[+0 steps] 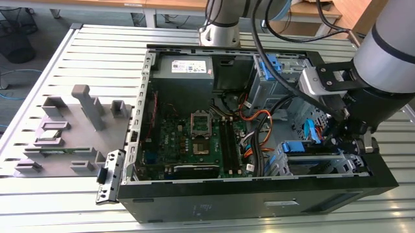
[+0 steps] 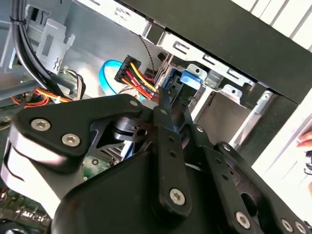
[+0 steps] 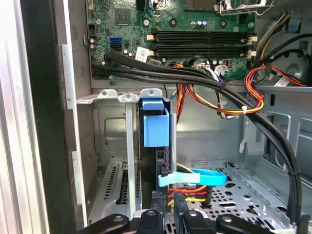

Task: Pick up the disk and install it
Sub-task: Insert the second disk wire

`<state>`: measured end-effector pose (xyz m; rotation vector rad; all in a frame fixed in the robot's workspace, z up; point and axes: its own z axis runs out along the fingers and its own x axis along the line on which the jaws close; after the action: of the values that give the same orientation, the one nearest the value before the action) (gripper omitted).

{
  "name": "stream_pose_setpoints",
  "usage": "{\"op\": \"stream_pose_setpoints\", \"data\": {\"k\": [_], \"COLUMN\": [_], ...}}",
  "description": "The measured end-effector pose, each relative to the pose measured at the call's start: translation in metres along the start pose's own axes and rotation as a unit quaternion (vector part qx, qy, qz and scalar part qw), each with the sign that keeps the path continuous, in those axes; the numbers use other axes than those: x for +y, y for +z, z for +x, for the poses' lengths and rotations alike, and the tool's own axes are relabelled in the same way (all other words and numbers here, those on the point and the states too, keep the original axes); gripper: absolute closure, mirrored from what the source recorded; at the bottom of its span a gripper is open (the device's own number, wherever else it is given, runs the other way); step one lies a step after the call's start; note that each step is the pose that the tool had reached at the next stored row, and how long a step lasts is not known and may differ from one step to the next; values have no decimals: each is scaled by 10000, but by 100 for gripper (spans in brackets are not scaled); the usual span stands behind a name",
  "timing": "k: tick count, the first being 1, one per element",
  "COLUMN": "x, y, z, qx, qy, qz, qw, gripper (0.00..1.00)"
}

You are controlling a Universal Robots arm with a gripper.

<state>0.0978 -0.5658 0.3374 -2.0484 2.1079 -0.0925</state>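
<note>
An open computer case is seen lying on a slatted table, with the motherboard exposed. The arm is reached down into the case's corner at the exterior view's right, where the tool is lowered beside the drive cage.

The disk is seen edge-on in the first wrist view, standing upright in the metal bay near the case wall, its blue carrier tab facing the camera. In the exterior view the blue of the disk is seen at the cage, just beside the tool. In the second wrist view the blue carrier is found just past the fingertips.

The black fingers are drawn close together in the first wrist view, right at the disk's lower edge. Whether the disk is gripped or has been let go cannot be told from the pictures.

A bundle of black cables is run across above the bay, with red, yellow and orange wires beside it. A light blue flat cable is lying just beside the disk's lower part. A grey fixture tray is set on the table, right beside the case, at the exterior view's left. A power supply is mounted at the case's far end.
</note>
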Motion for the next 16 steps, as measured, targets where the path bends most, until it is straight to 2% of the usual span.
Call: {"op": "stream_pose_setpoints", "data": {"k": [5,8,14,15,16], "x": [-25,-34,-36,-38,-41], "y": [-133,-183,-194,-194,-192], "z": [-14,-20,-21,-22,-21], "qx": [0,-1,-1,0,4], "qy": [0,0,0,1,9], "qz": [0,0,0,-26,-108], "qw": [10000,10000,10000,10000,9999], "gripper": [76,76,76,76,76]}}
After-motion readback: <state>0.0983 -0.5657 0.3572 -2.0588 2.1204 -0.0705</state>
